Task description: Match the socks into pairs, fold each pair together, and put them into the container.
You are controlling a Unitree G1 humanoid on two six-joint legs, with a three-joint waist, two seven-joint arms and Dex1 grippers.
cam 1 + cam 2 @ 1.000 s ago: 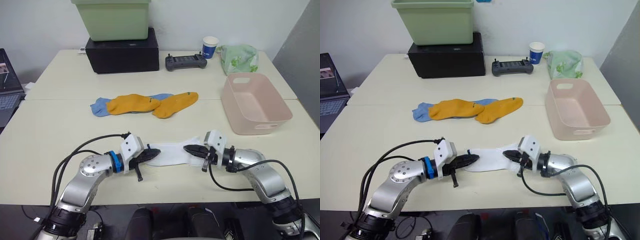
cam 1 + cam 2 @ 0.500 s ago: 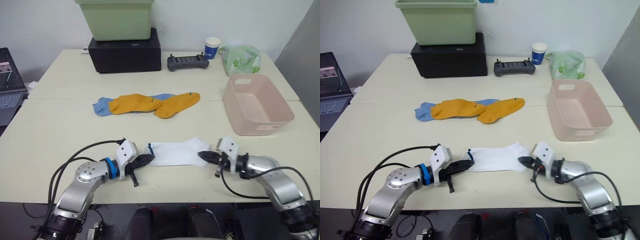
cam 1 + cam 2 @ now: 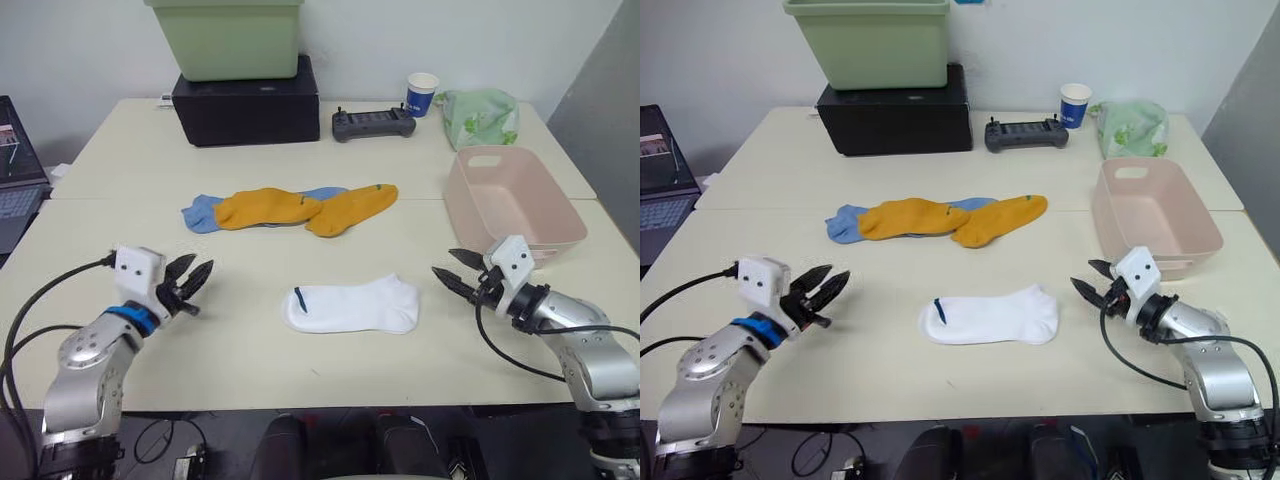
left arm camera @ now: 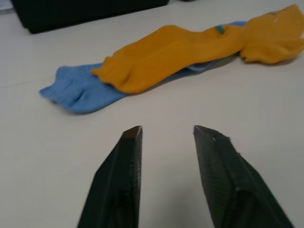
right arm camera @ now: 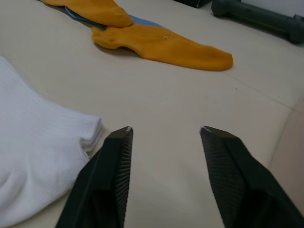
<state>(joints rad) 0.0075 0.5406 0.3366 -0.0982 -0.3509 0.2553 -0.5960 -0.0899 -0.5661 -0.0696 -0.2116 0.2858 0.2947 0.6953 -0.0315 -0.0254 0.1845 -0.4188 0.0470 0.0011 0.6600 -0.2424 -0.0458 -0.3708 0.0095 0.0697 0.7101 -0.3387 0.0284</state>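
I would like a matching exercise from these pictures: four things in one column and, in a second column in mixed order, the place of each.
Things:
1. white socks
2. green tub
3. paper cup
4. pink basket

Places:
A. on the black box
B. between the left tool and the right tool
C. table's right side
D. beside the green bag

Pairs: 1-B, 2-A, 3-D, 4-C

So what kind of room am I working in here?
Probably an office or lab used as a test space: plain pale tables, a drone-style handheld controller beside a paper cup, and a laptop at the left edge.
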